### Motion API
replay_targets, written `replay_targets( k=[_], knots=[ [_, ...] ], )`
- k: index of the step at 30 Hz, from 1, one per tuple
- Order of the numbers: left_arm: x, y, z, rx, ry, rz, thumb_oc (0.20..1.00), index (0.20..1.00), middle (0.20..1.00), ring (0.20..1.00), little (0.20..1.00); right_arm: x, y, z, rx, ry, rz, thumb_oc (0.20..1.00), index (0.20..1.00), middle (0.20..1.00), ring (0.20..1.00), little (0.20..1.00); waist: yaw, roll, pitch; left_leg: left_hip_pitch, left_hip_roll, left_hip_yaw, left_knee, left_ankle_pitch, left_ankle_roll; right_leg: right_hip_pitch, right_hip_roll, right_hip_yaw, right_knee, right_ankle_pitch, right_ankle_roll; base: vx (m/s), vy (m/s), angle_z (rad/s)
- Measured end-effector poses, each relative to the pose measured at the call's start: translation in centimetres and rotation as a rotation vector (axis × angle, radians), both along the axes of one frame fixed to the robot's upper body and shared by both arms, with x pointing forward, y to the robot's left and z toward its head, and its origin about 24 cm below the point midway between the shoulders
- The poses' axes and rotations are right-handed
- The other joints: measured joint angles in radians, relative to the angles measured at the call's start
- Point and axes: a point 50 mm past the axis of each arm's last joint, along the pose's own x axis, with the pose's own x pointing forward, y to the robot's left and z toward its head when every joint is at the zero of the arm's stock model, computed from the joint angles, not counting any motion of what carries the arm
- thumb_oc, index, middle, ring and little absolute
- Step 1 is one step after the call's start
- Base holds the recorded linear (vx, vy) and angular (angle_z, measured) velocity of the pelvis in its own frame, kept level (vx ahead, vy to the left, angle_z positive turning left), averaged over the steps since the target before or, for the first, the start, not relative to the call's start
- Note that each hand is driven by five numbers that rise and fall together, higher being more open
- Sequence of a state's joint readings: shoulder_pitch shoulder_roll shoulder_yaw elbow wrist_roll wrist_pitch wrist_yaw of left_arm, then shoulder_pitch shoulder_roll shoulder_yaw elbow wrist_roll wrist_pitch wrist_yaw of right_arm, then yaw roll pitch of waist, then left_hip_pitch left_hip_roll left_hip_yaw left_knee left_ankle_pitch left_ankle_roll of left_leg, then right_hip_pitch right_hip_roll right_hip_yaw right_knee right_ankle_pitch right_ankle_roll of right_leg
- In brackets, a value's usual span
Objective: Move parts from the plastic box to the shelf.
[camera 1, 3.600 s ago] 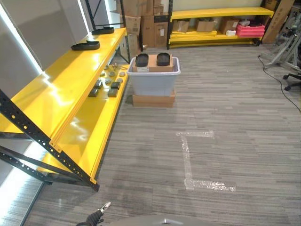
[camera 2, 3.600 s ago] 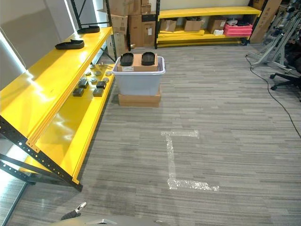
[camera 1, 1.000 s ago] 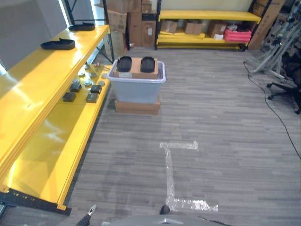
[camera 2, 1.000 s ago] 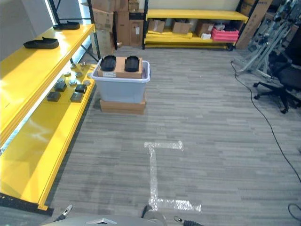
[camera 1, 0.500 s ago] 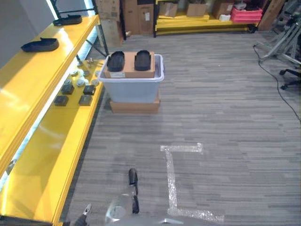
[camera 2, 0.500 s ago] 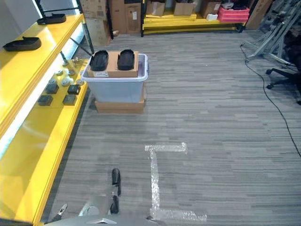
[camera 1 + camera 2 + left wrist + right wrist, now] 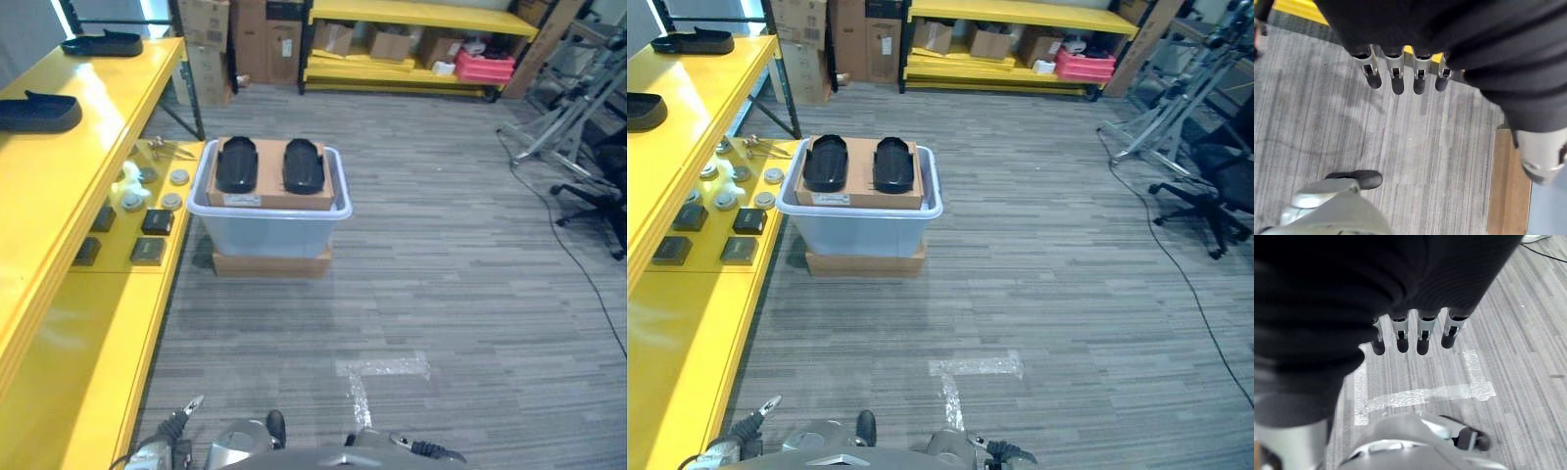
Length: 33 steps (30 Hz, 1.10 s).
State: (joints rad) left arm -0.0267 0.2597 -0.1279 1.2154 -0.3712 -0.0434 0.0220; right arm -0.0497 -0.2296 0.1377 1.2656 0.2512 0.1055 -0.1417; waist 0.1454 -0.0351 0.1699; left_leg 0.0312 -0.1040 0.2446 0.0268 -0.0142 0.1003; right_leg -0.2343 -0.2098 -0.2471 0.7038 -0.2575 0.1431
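Grey striped carpet (image 7: 460, 294) runs ahead, with a yellow shelf (image 7: 59, 186) along the left. Beside it stands the plastic box (image 7: 269, 223) on a flat carton (image 7: 271, 263); a cardboard box (image 7: 271, 176) with two black parts (image 7: 236, 163) on top sits in the plastic box. More black parts (image 7: 34, 111) lie on the upper shelf, and small pieces (image 7: 147, 251) on the lower level. Both hands hang low, well short of the box: the left hand (image 7: 1396, 73) and right hand (image 7: 1420, 335) show loosely hanging fingers over bare carpet, holding nothing. White tape (image 7: 965, 377) marks the floor.
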Motion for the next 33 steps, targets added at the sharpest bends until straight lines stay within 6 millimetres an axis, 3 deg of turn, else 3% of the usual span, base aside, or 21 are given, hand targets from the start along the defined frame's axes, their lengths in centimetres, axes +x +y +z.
replay_targets(
  k=[1, 2, 4, 5, 6, 7, 8, 9, 12, 13, 16, 17, 20, 22, 23, 25, 26, 27, 28, 30, 33],
  knots=[
    [-0.1, 0.0, 0.0, -0.001, 0.002, 0.008, 1.0, 1.0, 1.0, 1.0, 1.0, 0.3, -0.1, 0.1, -0.004, -0.013, 0.006, 1.0, 1.0, 1.0, 1.0, 1.0, -0.005, 0.0, -0.002, 0.001, 0.002, 0.004, 0.001, 0.005, 0.005, 0.001, 0.019, -0.028, -0.109, 0.017, -0.019, 0.4, -0.21, 0.28],
    [0.2, -0.2, 0.0, -0.005, -0.007, 0.005, 1.0, 1.0, 1.0, 1.0, 1.0, 0.4, -0.6, 0.3, -0.009, -0.037, -0.002, 1.0, 1.0, 1.0, 1.0, 1.0, -0.025, 0.013, 0.002, 0.007, -0.012, -0.021, 0.002, -0.02, -0.033, -0.048, 0.03, -0.043, -0.337, 0.086, -0.026, 0.61, -0.347, 0.45],
    [-0.2, -0.3, -0.1, -0.003, 0.002, 0.022, 1.0, 1.0, 1.0, 1.0, 1.0, 0.1, -1.1, 0.4, -0.016, -0.037, -0.023, 1.0, 1.0, 1.0, 1.0, 1.0, -0.049, 0.002, 0.002, 0.02, -0.047, -0.048, 0.025, -0.087, -0.064, -0.097, 0.001, -0.004, -0.596, 0.254, 0.023, 0.63, -0.358, 0.48],
    [-0.1, -0.2, -0.1, 0.0, -0.002, 0.023, 1.0, 1.0, 1.0, 1.0, 1.0, -0.6, -1.4, 0.3, -0.015, -0.028, -0.04, 1.0, 1.0, 1.0, 1.0, 1.0, -0.07, -0.017, -0.002, 0.008, -0.07, -0.085, 0.075, -0.133, -0.062, -0.095, -0.034, 0.022, -0.725, 0.316, 0.036, 0.64, -0.314, 0.67],
    [-0.4, -0.2, -0.1, 0.0, 0.005, 0.023, 1.0, 1.0, 1.0, 1.0, 1.0, -1.1, -1.5, 0.3, -0.013, -0.027, -0.065, 1.0, 1.0, 1.0, 1.0, 1.0, -0.077, -0.012, 0.001, 0.01, -0.079, -0.106, 0.113, -0.153, -0.024, -0.081, -0.054, 0.021, -0.791, 0.337, 0.028, 0.63, -0.299, 0.81],
    [-0.8, 0.0, -0.2, 0.004, 0.008, 0.031, 1.0, 1.0, 1.0, 1.0, 1.0, -2.5, -1.3, -0.1, -0.006, 0.018, -0.079, 1.0, 1.0, 1.0, 1.0, 1.0, -0.069, -0.01, 0.012, 0.037, -0.079, -0.121, 0.154, -0.186, -0.022, -0.088, -0.087, 0.024, -0.785, 0.367, 0.021, 0.68, -0.327, 0.74],
    [-1.0, 0.2, -0.1, 0.008, -0.009, 0.036, 1.0, 1.0, 1.0, 1.0, 1.0, -3.9, -0.9, -0.4, 0.006, 0.053, -0.09, 1.0, 1.0, 1.0, 1.0, 1.0, -0.068, -0.019, 0.008, 0.038, -0.08, -0.14, 0.185, -0.235, -0.067, -0.094, -0.098, 0.023, -0.748, 0.382, 0.023, 0.57, -0.266, 0.54],
    [-1.8, 0.3, -0.2, 0.008, 0.002, 0.056, 1.0, 1.0, 1.0, 1.0, 1.0, -4.8, -0.5, -0.6, 0.024, 0.071, -0.093, 1.0, 1.0, 1.0, 1.0, 1.0, -0.065, -0.006, 0.009, 0.059, -0.061, -0.157, 0.213, -0.276, -0.042, -0.098, -0.094, 0.02, -0.701, 0.382, -0.001, 0.54, -0.246, 0.33],
    [-4.7, 1.0, -0.6, 0.021, 0.078, 0.097, 1.0, 1.0, 1.0, 1.0, 1.0, -4.6, 0.0, -0.7, 0.042, 0.074, -0.079, 1.0, 1.0, 1.0, 1.0, 1.0, -0.059, -0.003, 0.002, 0.16, -0.007, -0.166, 0.212, -0.289, -0.054, -0.022, 0.012, 0.011, -0.56, 0.37, -0.038, 0.56, -0.241, 0.24],
    [-4.5, 0.8, -0.6, 0.015, 0.074, 0.097, 1.0, 1.0, 1.0, 1.0, 1.0, -4.4, -0.3, -0.6, 0.033, 0.069, -0.078, 1.0, 1.0, 1.0, 1.0, 1.0, -0.061, -0.014, -0.003, 0.159, 0.002, -0.165, 0.253, -0.29, -0.08, 0.014, 0.043, 0.044, -0.565, 0.416, -0.108, 0.66, -0.254, 0.58],
    [-5.5, -0.8, -1.3, -0.042, 0.103, 0.148, 1.0, 1.0, 1.0, 1.0, 1.0, -2.8, -1.9, 0.0, -0.008, 0.05, -0.065, 1.0, 1.0, 1.0, 1.0, 1.0, -0.057, -0.006, -0.024, 0.175, 0.05, -0.159, 0.38, -0.212, -0.201, 0.08, 0.057, 0.047, -0.475, 0.319, -0.137, 0.49, -0.226, 0.17],
    [-5.7, -1.0, -1.3, -0.044, 0.108, 0.15, 1.0, 1.0, 1.0, 1.0, 1.0, -2.7, -2.1, 0.1, -0.012, 0.047, -0.064, 1.0, 1.0, 1.0, 1.0, 1.0, -0.056, -0.008, -0.041, 0.162, 0.06, -0.158, 0.414, -0.181, -0.204, 0.096, 0.059, 0.042, -0.483, 0.298, -0.131, 0.23, -0.187, -0.03],
    [-5.9, -0.9, -1.3, -0.041, 0.098, 0.159, 1.0, 1.0, 1.0, 1.0, 1.0, -1.9, -2.5, 0.3, -0.026, 0.027, -0.053, 1.0, 1.0, 1.0, 1.0, 1.0, -0.014, -0.022, -0.074, -0.012, 0.118, -0.12, 0.743, 0.029, -0.168, 0.175, 0.088, 0.036, -0.559, 0.297, -0.154, 0.16, -0.141, -0.04],
    [-4.7, -0.9, -1.1, -0.048, 0.046, 0.161, 1.0, 1.0, 1.0, 1.0, 1.0, -1.6, -3.0, 0.5, -0.04, 0.027, -0.057, 1.0, 1.0, 1.0, 1.0, 1.0, -0.002, -0.024, -0.063, -0.231, 0.154, -0.158, 0.949, -0.03, -0.153, 0.227, 0.104, 0.019, -0.622, 0.284, -0.176, 0.16, 0.002, 0.19],
    [-4.4, -0.9, -1.0, -0.051, 0.032, 0.161, 1.0, 1.0, 1.0, 1.0, 1.0, -1.8, -3.1, 0.5, -0.041, 0.035, -0.065, 1.0, 1.0, 1.0, 1.0, 1.0, 0.013, -0.026, -0.044, -0.276, 0.159, -0.157, 0.933, -0.044, -0.152, 0.261, 0.102, 0.012, -0.652, 0.289, -0.176, 0.21, 0.132, -0.03],
    [-5.4, -0.5, -1.0, -0.052, 0.052, 0.184, 1.0, 1.0, 1.0, 1.0, 1.0, -1.9, -3.2, 0.5, -0.044, 0.045, -0.063, 1.0, 1.0, 1.0, 1.0, 1.0, 0.01, -0.022, -0.031, -0.303, 0.207, -0.12, 0.757, -0.048, -0.156, 0.334, 0.11, 0.004, -0.71, 0.285, -0.175, 0.23, 0.278, -0.23],
    [-5.5, -0.2, -1.0, -0.045, 0.054, 0.189, 1.0, 1.0, 1.0, 1.0, 1.0, -2.4, -3.6, 0.6, -0.063, 0.059, -0.044, 1.0, 1.0, 1.0, 1.0, 1.0, -0.012, -0.017, -0.028, -0.265, 0.24, -0.063, 0.392, -0.021, -0.183, 0.393, 0.116, -0.026, -0.784, 0.297, -0.153, 0.22, 0.321, 0.15],
    [-5.1, -0.3, -1.0, -0.049, 0.047, 0.186, 1.0, 1.0, 1.0, 1.0, 1.0, -2.3, -4.0, 0.7, -0.079, 0.052, -0.036, 1.0, 1.0, 1.0, 1.0, 1.0, -0.028, 0.003, -0.019, -0.252, 0.254, -0.057, 0.201, 0.02, -0.207, 0.405, 0.124, -0.045, -0.785, 0.292, -0.144, 0.19, 0.294, 0.37],
    [-4.2, -0.4, -0.9, -0.053, 0.029, 0.176, 1.0, 1.0, 1.0, 1.0, 1.0, -3.0, -4.4, 0.8, -0.088, 0.065, -0.039, 1.0, 1.0, 1.0, 1.0, 1.0, -0.04, 0.021, -0.011, -0.263, 0.271, -0.062, 0.111, 0.062, -0.222, 0.412, 0.129, -0.056, -0.785, 0.285, -0.135, 0.11, 0.224, 0.33],
    [-2.6, -0.5, -0.6, -0.057, -0.002, 0.166, 1.0, 1.0, 1.0, 1.0, 1.0, -3.6, -4.4, 0.7, -0.097, 0.071, -0.046, 1.0, 1.0, 1.0, 1.0, 1.0, -0.045, 0.032, -0.008, -0.277, 0.304, -0.062, 0.092, 0.118, -0.22, 0.418, 0.116, -0.067, -0.785, 0.28, -0.127, 0.05, 0.209, -0.02],
    [-2.3, -0.8, -0.7, -0.067, 0.0, 0.16, 1.0, 1.0, 1.0, 1.0, 1.0, -3.7, -4.3, 0.8, -0.109, 0.037, -0.057, 1.0, 1.0, 1.0, 1.0, 1.0, -0.064, 0.025, -0.005, -0.189, 0.283, -0.038, 0.094, 0.12, -0.203, 0.434, 0.054, -0.062, -0.769, 0.26, -0.073, 0.07, 0.173, -0.18]
  ],
)
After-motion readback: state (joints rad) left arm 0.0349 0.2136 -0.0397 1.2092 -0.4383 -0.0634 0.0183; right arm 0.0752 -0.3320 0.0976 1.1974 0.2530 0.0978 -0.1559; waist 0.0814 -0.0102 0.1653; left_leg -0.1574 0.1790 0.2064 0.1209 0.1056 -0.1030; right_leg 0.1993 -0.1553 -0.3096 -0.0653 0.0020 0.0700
